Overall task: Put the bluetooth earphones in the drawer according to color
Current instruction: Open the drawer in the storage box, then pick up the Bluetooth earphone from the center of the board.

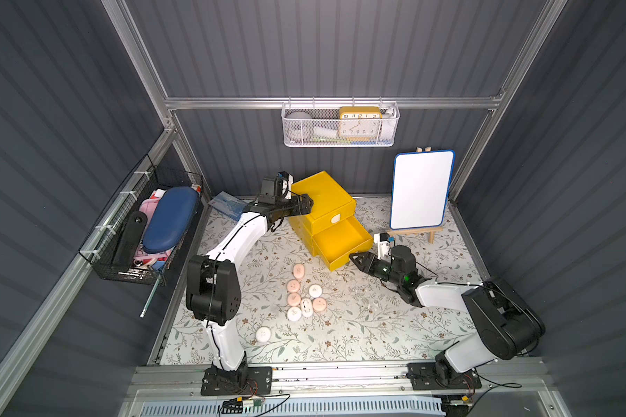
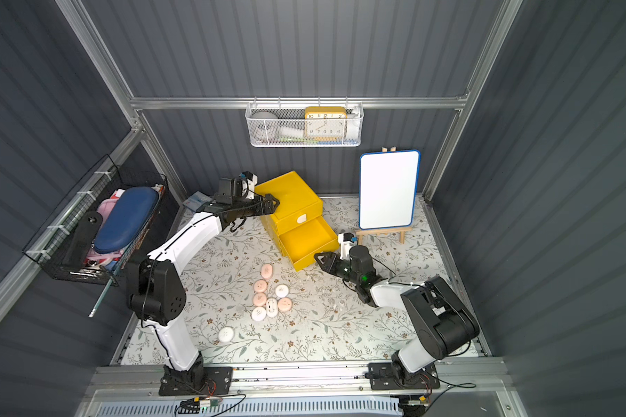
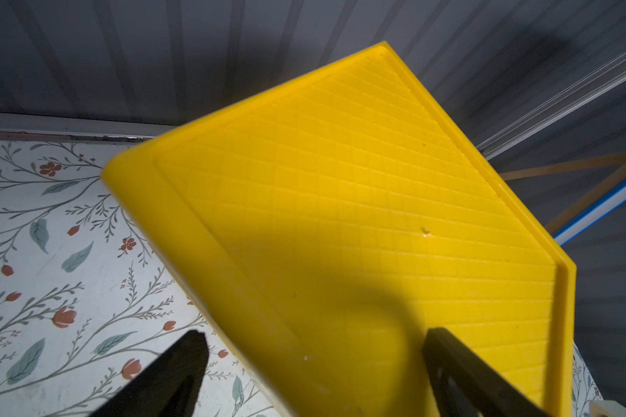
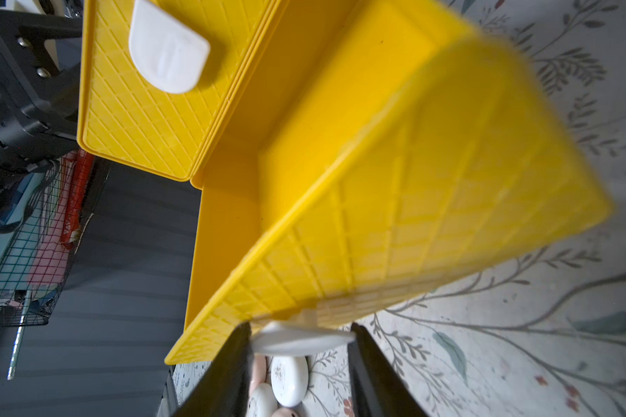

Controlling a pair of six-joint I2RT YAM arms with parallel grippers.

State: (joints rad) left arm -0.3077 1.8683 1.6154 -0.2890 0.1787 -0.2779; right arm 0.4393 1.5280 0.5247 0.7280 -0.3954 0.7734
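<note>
The yellow drawer cabinet [image 1: 322,196] [image 2: 290,196] stands at the back of the mat. A drawer [image 1: 342,242] [image 2: 308,241] below the top one is pulled out, and its inside looks bare. My right gripper [image 1: 352,257] [image 2: 316,257] [image 4: 300,330] is shut on that drawer's white tab handle [image 4: 302,341]. My left gripper [image 1: 308,204] [image 2: 274,202] [image 3: 313,335] is open at the cabinet's top left corner [image 3: 340,216], one finger over the lid, one beside it. Several pink and white bluetooth earphones [image 1: 298,271] [image 2: 267,270] [image 4: 289,375] lie clustered in front; one white one [image 1: 263,334] lies apart.
A small whiteboard on an easel [image 1: 421,189] stands right of the cabinet. A black wire basket [image 1: 141,231] with cases hangs on the left wall. A white basket [image 1: 340,126] with a clock hangs on the back wall. A blue packet [image 1: 226,205] lies back left.
</note>
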